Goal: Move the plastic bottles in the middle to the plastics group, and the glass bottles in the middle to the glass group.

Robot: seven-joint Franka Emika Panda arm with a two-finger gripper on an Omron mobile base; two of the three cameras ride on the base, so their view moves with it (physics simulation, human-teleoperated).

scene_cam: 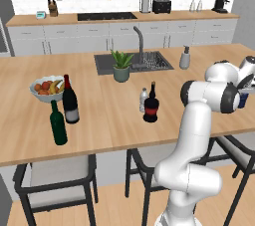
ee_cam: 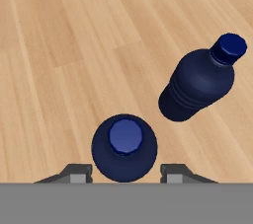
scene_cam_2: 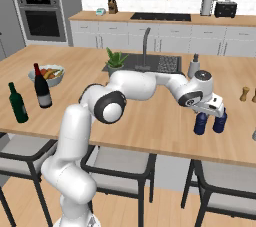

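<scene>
My gripper (scene_cam_2: 209, 112) hangs over the right end of the island, pointing down at two dark blue plastic bottles (scene_cam_2: 201, 123) (scene_cam_2: 219, 121) standing close together. In the hand view one blue bottle (ee_cam: 124, 147) stands upright directly between my fingertips (ee_cam: 79, 173), with a slim gap on each side; the other blue bottle (ee_cam: 200, 82) stands just beyond it. The gripper (ee_cam: 126, 173) is open and holds nothing. In the middle of the island stand a clear whitish bottle (scene_cam: 143, 99) and a squat black red-banded bottle (scene_cam: 151, 106). The green wine bottle (scene_cam: 58, 123) and the black wine bottle (scene_cam: 70, 101) stand at the left.
A fruit bowl (scene_cam: 47, 88) sits behind the wine bottles. A potted plant (scene_cam: 121, 65), the sink (scene_cam: 133, 62) and a soap dispenser (scene_cam: 185, 58) line the island's far side. Small brown shakers (scene_cam_2: 244, 93) stand right of the blue bottles. Stools stand under the near edge.
</scene>
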